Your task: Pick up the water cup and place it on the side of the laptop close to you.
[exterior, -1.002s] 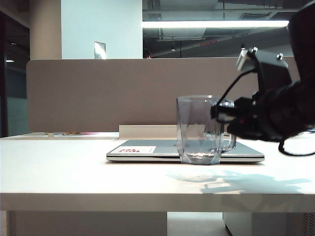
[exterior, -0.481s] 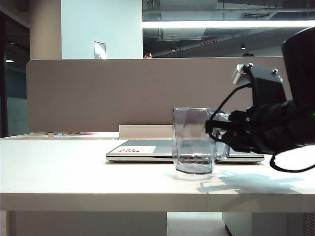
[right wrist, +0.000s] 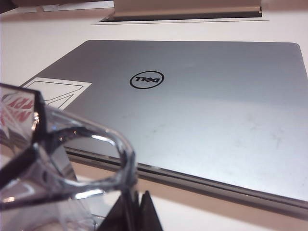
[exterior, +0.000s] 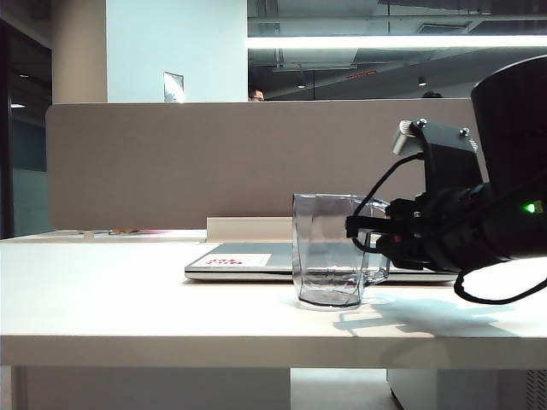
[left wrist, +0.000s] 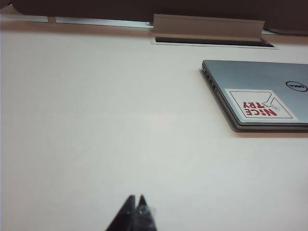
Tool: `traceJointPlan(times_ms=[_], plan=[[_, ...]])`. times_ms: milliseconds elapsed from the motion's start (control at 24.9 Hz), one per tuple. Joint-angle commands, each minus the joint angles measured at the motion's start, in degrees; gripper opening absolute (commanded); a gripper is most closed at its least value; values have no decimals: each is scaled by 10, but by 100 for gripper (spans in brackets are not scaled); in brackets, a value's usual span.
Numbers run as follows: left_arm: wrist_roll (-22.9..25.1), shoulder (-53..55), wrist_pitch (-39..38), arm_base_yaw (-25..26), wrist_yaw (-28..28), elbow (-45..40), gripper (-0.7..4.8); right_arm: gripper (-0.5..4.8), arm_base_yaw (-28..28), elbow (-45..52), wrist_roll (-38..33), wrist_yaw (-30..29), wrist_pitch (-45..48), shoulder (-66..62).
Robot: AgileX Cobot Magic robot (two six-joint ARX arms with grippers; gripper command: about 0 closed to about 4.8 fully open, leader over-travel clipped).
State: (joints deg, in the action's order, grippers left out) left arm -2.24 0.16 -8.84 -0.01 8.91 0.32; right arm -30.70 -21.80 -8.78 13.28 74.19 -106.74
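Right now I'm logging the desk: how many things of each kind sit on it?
Water cup: 1, held by its handle in the right pincer
Laptop: 1
Total: 2
Left pincer idles apart.

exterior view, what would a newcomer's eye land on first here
The clear bluish water cup stands out mid-table, in front of the closed silver laptop, with the bulky black right gripper shut on its handle from the right. The left gripper shows only in its wrist view, shut over bare table.
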Motion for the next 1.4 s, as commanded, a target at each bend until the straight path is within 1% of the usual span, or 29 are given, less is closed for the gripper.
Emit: traceJointPlan(times_ms=[40,160,281,481,601,762,842,882,1122,1243,1403], plan=[[-1,1,-5,1,3,1,-4,-6,0,-4,-2,-1,6,2],[-1,1,-5,1,3,1,-4,-4,0,-4,-2,-1,1,2],[-1,1,-5,1,3,1,-4,27,0,-4,-2,-1,-7,2],[-1,1,-5,1,3,1,-4,28,0,-4,-2,-1,-10,2],[-1,1,-5,1,3,1,-4,55,0,-4,-2,-1,-9,2],[-1,1,-5,1,3,1,-4,55,0,-4,-2,-2,-7,2],[-1,1,-5,1,3,1,-4,75,0,-4,-2,-4,-6,2],[-1,1,-5,1,3,1,-4,101,0,-4,-2,-5,-6,2],[-1,1,-5,1,3,1,-4,117,0,-4,-2,-5,-3,2],[-1,1,-5,1,3,1,-4,163,0,-4,-2,-5,-2,3],[-1,1,-5,1,3,1,-4,164,0,4,-2,-5,2,3]])
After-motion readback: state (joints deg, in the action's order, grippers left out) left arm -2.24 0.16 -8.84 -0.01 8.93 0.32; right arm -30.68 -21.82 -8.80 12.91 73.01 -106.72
